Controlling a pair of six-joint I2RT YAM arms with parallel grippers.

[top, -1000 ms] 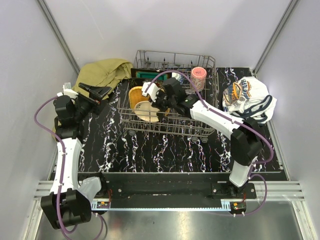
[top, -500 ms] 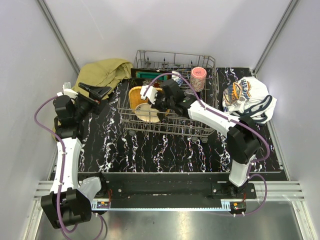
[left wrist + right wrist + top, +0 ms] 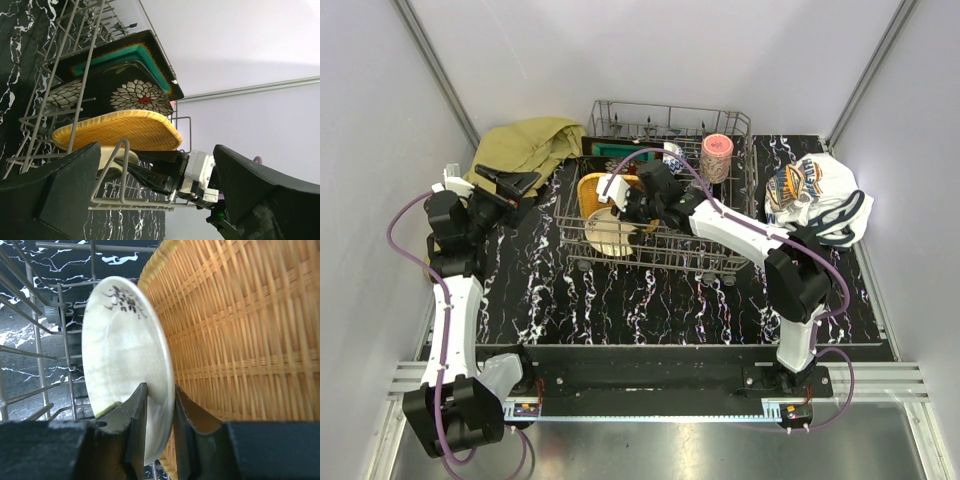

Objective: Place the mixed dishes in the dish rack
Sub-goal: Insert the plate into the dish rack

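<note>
Although the right hand (image 3: 159, 390) blocks the lower rim of the cream round glazed plate (image 3: 125, 355) in its own wrist view, its two dark fingers (image 3: 135, 420) plainly are opening to let go of that rim, one on each face. The plate stands on edge inside the large grey wire dish rack (image 3: 650, 252), just beside the orange woven-look square plate (image 3: 240, 330), whose basket-weave surface is cut off at the frame's right. Behind that stand a glossy dark plate with a white flower print (image 3: 135, 95) and a teal square plate with a dark border (image 3: 125, 55), both partly hidden. A pink cylindrical cup (image 3: 716, 155) sits at the rack's far right. The left hand (image 3: 510, 182) hangs spread, holding nothing, over the black white-veined marble worktop (image 3: 650, 300) left of the rack.
</note>
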